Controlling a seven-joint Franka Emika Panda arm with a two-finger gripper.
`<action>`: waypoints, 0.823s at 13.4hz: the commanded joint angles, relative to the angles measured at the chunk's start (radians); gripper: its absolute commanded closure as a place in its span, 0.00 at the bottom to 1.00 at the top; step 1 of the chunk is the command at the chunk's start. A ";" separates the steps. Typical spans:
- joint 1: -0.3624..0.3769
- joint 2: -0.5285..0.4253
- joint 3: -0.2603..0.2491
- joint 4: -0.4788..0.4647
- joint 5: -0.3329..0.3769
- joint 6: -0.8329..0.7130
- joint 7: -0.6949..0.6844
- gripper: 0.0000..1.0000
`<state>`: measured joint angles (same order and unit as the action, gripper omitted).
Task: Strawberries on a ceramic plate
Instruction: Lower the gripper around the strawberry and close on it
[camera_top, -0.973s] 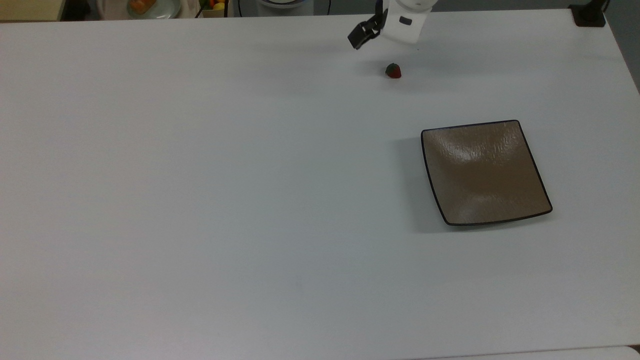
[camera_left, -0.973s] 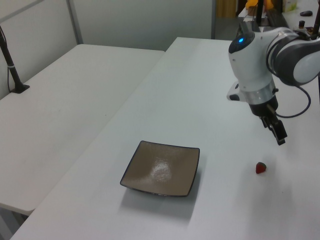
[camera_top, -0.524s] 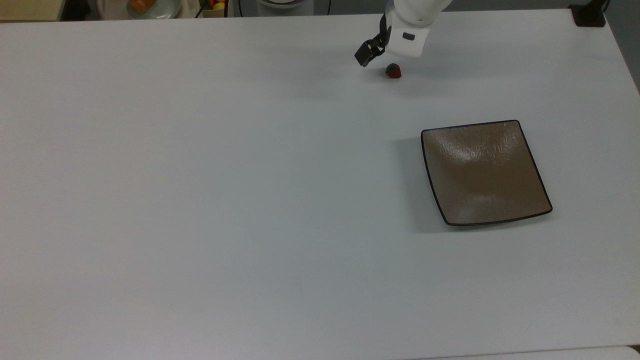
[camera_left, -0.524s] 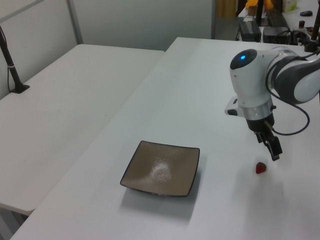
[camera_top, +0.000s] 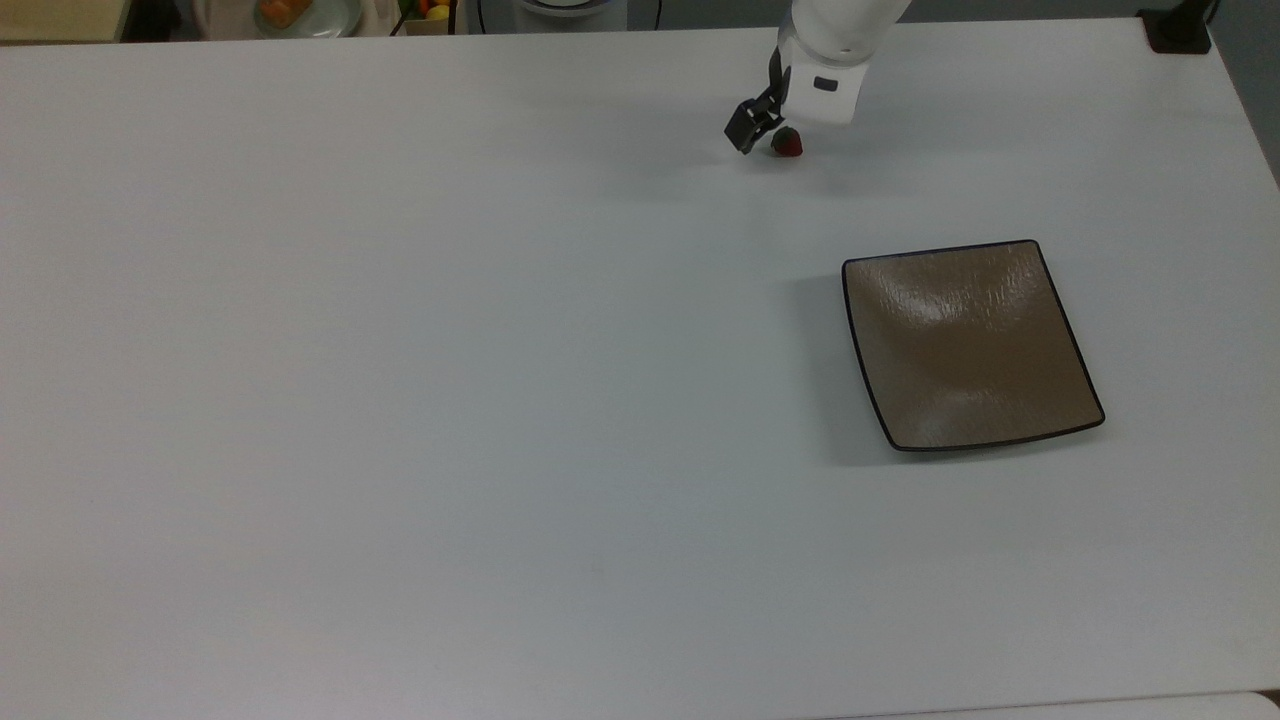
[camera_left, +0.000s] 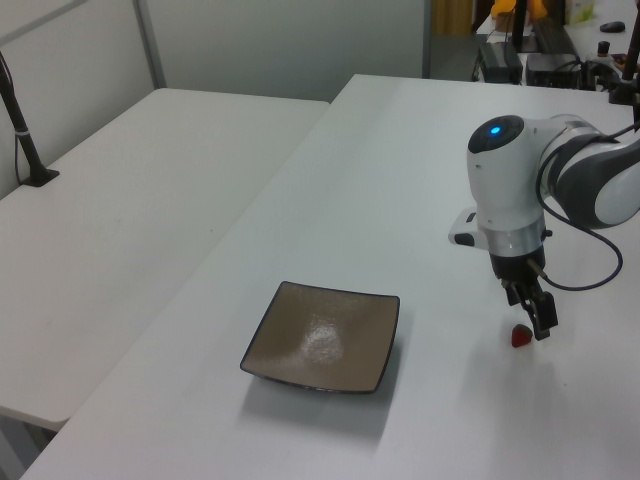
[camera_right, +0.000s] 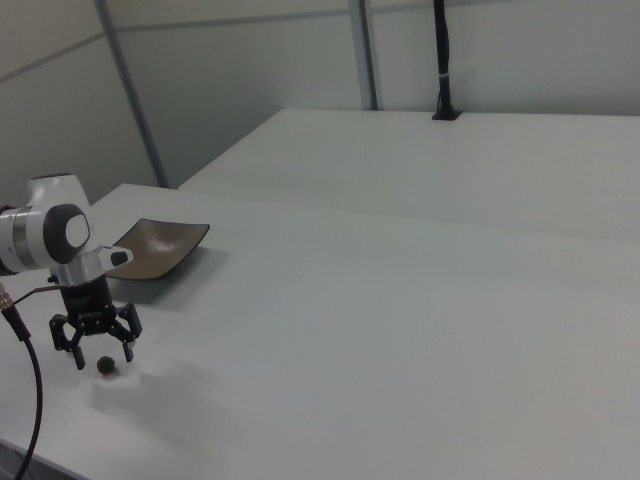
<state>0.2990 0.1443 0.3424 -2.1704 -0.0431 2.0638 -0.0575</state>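
Tool (camera_right: 99, 350) fingers spread wide, pointing straight down over the strawberry (camera_right: 104, 366) on the bench (camera_top: 400, 400) — lower than a second ago. Ceramic plate (camera_top: 968, 345) sits well apart, bare.

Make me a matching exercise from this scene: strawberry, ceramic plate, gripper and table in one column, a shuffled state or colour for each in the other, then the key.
Things:
1. strawberry
2. ceramic plate
3. gripper
4. table

Descriptions:
A. square, tan-brown, nothing on it
B. plain white, carries everything
C. fingers spread open, low over the fruit
D. small, red, lying on the table away from the dish

Pairs: 1-D, 2-A, 3-C, 4-B
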 joint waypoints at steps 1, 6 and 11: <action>0.029 0.008 -0.002 -0.032 -0.020 0.061 -0.004 0.11; 0.026 0.017 0.000 -0.031 -0.034 0.065 -0.004 0.54; 0.020 0.018 0.000 -0.029 -0.034 0.105 -0.015 0.78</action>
<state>0.3201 0.1690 0.3431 -2.1869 -0.0621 2.1274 -0.0581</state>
